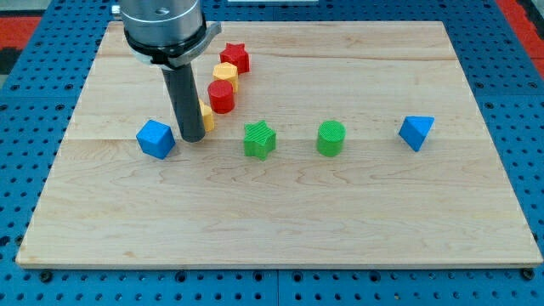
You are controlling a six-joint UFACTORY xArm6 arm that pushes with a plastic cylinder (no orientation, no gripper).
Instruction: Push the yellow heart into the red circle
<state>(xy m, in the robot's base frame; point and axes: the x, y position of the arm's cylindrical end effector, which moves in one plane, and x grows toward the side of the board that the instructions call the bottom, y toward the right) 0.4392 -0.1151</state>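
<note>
The yellow heart [206, 116] is mostly hidden behind my rod; only its right edge shows. It lies just below and left of the red circle [222, 97], close to it, contact unclear. My tip [192, 136] rests on the board against the heart's lower left side, right of the blue block [155, 138].
A yellow block [225, 72] and a red star [235, 57] sit above the red circle in a diagonal row. A green star [260, 139], a green cylinder [331, 138] and a blue triangular block [416, 132] lie along the board's middle. The wooden board [280, 229] sits on a blue pegboard.
</note>
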